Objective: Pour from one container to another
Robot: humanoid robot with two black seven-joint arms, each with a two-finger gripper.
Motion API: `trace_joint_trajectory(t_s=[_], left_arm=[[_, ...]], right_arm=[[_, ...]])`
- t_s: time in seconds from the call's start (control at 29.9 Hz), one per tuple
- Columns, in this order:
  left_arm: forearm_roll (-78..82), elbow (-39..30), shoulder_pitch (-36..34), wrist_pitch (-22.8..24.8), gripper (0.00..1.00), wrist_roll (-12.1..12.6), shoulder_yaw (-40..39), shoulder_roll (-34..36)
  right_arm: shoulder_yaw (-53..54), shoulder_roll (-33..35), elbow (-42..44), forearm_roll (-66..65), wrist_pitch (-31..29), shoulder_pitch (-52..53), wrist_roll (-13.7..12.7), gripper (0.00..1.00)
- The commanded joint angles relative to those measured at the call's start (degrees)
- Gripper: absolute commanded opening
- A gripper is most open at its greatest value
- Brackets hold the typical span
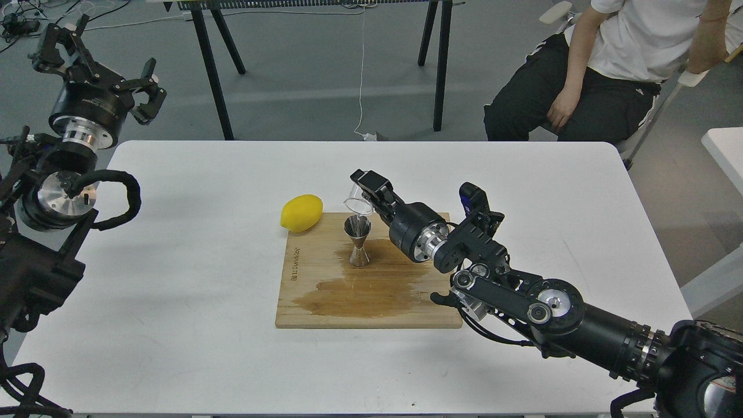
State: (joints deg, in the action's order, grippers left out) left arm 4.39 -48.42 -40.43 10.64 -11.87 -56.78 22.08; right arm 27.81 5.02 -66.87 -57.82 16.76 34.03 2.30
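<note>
glass cup [358,205] sits tipped in the right gripper [367,191], mouth angled down-left, lip just over the top cone of the jigger [359,241]. cup is clear, nearly see-through, so its far edge is hard to trace vs the white table. can't tell if any liquid is in it or running out. right gripper fingers are closed onto the cup from the right side, one finger above, one behind/below; no visible gap betw fingers and glass.

jigger stands upright on the wooden cutting board [313,302], approx centre, toward the far half. steel, hourglass shape w/ narrow waist, open top cone facing up directly under the cup's lip.

board has a big dark wet-looking stain [363,293] spreading across its near half and up to the jigger's base. small engraved text runs along the board's left edge, too small to read.

lemon [301,213] lies at the board's far-left corner, partly on the table [174,278], left of the jigger, apart from it.

right arm [522,296] comes in from the near-right, reaching diagonally up-left over the board's right edge.

left gripper [98,55] is raised far left, off the table edge, fingers spread wide, holding nothing.

beyond the table's far edge: a seated person [603,75] at right, white shirt, black trousers, and black table legs [215,75] on grey floor.
</note>
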Motion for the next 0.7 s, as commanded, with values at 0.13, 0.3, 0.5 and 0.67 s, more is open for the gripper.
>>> trace_joint_trajectory(t_s=[0.13,0.3,0.5,0.67], left_arm=[[0.01,-0.01,0.0,0.0,1.0,0.0,-0.09,0.07],[0.01,-0.01,0.0,0.0,1.0,0.0,-0.09,0.07],[-0.08,-0.01,0.0,0.0,1.0,0.0,-0.09,0.07],[0.01,-0.01,0.0,0.0,1.0,0.0,-0.09,0.07]], right_arm=[[-4.08,0.0,0.07,-2.12,1.43,0.51,1.21,0.35],[-4.08,0.08,0.16,-3.08,1.52,0.95,1.65,0.35],[-4.25,0.08,1.83,-10.46,2.66,1.12,3.5,0.35],[-7.5,0.26,1.74,-12.58,4.06,2.0,4.46,0.35]])
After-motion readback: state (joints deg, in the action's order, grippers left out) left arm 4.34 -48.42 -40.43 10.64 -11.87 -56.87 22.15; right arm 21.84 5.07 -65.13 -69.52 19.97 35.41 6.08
